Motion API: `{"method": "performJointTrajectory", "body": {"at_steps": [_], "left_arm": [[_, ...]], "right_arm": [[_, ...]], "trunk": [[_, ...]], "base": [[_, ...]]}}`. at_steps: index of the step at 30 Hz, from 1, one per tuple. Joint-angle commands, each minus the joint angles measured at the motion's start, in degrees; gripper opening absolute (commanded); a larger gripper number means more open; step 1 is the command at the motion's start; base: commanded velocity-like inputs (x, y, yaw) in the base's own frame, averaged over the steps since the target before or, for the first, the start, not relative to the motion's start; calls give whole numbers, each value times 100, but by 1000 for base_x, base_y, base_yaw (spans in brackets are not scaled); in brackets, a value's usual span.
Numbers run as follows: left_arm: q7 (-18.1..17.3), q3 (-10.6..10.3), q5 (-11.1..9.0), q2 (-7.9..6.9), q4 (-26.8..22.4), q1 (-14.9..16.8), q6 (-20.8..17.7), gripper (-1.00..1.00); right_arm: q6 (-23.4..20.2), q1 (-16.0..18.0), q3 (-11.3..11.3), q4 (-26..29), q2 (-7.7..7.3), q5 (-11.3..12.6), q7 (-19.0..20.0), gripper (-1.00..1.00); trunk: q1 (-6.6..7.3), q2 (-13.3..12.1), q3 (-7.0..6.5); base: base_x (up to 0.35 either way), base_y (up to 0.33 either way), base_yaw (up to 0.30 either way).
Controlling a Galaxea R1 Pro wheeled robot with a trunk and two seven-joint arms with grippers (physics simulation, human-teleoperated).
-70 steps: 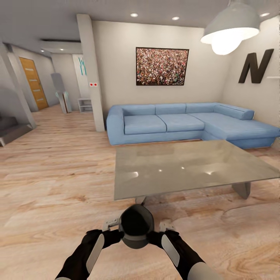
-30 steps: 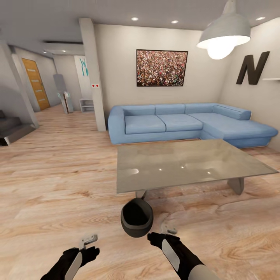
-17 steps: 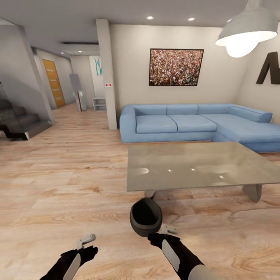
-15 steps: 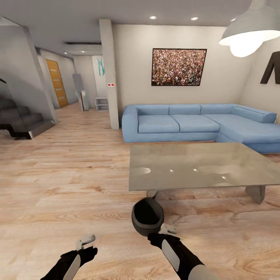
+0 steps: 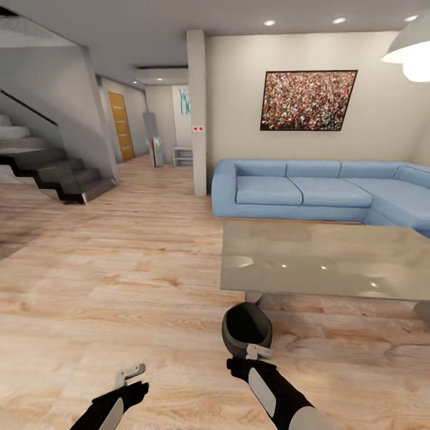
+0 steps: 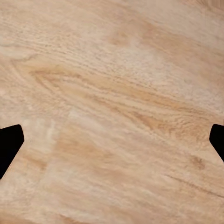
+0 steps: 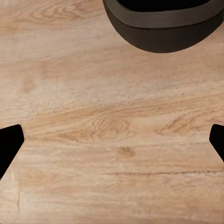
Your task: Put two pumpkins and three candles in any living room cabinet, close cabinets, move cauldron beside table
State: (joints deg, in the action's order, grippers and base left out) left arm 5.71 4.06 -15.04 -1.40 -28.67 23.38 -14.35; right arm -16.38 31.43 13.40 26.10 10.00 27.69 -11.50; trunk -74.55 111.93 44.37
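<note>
**Desk:** Where does the cauldron [image 5: 246, 329] sit in this frame?

**Photographer:** On the pale wood floor [image 5: 107, 298], upright, its dark mouth open to the ceiling. It stands just in front of the near edge of the glass-topped table [image 5: 322, 257], beside one of the table's grey legs. In the right wrist view its rounded dark side [image 7: 164, 28] shows above the floorboards [image 7: 112, 140].

**Desk:** And the two grippers?

**Photographer:** The right gripper [image 5: 258, 352] hangs just short of the cauldron's near side, with nothing held. In its wrist view the black fingertips [image 7: 10, 142] sit at opposite edges, spread wide, with bare floor between them. The left gripper [image 5: 131, 373] is well apart from the cauldron, low over the floor, also holding nothing. Its fingertips [image 6: 9, 142] are likewise wide apart over plain boards [image 6: 112, 112].

**Desk:** What fills the background?

**Photographer:** A blue corner sofa [image 5: 310, 191] behind the table, a framed speckled picture [image 5: 307, 100] on the wall above it, and a white pillar [image 5: 197, 113]. A dark staircase [image 5: 54, 170] rises at the left. A wooden door [image 5: 121, 126] stands down the hallway, and a white hanging lamp [image 5: 412, 51] glows at the upper right.
</note>
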Motion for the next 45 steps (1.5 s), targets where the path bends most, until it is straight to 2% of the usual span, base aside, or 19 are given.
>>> {"method": "performJointTrajectory", "body": {"at_steps": [1,4,8,45], "left_arm": [[26,-5,-52,3,70,0,122,100],[18,-19,-59,9,195,0,448,100],[-33,-23,-81,8,230,0,547,100],[-53,-6,-97,-7,247,0,558,100]], "right_arm": [[-23,3,23,9,0,35,-46,100],[-35,3,23,9,0,35,-52,100],[-28,3,23,9,0,35,-48,100],[-7,3,23,-92,0,36,-46,100]], "trunk": [[1,3,8],[1,3,15],[1,3,25],[1,3,144]], "base": [[0,0,272],[0,0,272],[0,0,272],[-6,0,269]]}}
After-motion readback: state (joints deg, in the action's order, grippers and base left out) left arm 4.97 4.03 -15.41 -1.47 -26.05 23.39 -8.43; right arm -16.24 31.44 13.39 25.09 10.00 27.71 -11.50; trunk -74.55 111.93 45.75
